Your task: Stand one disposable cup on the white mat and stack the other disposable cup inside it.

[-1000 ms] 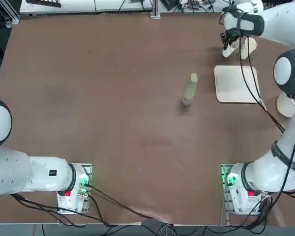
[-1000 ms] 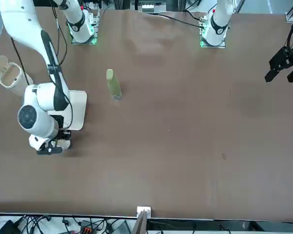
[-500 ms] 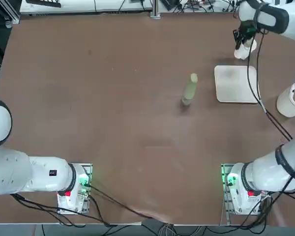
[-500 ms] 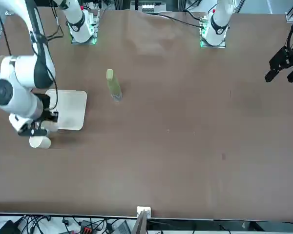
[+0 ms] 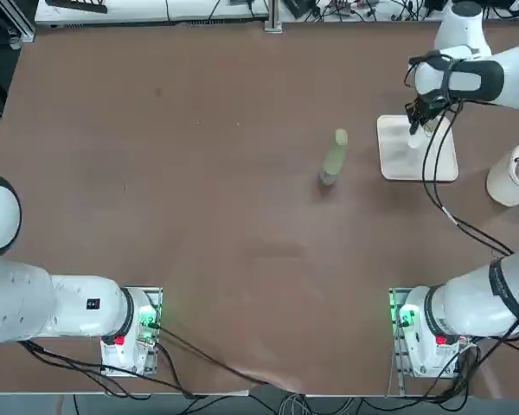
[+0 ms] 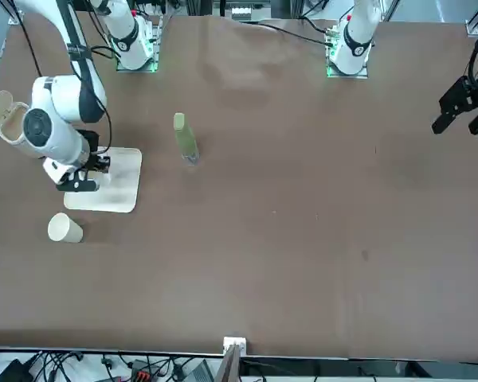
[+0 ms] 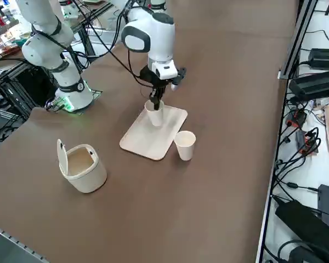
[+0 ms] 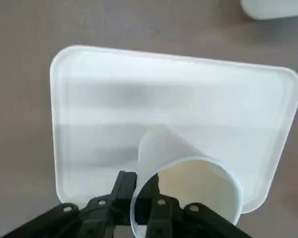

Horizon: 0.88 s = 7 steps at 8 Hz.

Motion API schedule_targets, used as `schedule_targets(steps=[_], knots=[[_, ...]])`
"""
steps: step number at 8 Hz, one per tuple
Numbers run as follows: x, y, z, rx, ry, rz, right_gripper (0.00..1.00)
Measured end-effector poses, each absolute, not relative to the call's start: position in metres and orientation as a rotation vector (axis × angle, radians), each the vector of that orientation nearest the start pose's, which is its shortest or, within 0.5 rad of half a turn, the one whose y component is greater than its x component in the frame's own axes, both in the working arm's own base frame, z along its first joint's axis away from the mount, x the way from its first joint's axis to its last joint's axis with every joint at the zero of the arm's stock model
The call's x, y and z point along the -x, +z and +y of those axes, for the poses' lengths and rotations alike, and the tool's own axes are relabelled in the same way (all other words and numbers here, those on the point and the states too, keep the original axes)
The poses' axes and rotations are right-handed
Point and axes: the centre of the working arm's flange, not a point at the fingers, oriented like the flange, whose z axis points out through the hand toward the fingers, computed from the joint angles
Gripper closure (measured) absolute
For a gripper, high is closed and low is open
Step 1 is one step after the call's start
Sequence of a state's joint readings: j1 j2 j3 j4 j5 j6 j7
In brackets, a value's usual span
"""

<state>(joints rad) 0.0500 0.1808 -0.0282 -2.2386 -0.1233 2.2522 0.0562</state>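
1. Right tool (image 8: 137,180) pinches the wall of one cup (image 7: 154,115), which we see upright over the white mat (image 7: 145,143), upper center of our right side frame.
2. We find the other cup (image 7: 185,146) upright beside the mat, near frame center.

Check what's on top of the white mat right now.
A disposable cup, mouth up, is on or just above the mat, pinched at its wall by the right gripper. Cup and gripper cover the mat beneath; whether the base touches, I can't tell.
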Motion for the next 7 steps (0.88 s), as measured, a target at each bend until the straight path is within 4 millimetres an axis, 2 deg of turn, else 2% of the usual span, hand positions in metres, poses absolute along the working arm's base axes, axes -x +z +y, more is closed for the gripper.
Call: schedule_targets(steps=[5, 7], knots=[[-0.520, 0.254, -0.002, 3.262, 0.319, -0.127, 0.97], [-0.522, 0.251, -0.006, 3.263, 0.316, -0.118, 0.88]])
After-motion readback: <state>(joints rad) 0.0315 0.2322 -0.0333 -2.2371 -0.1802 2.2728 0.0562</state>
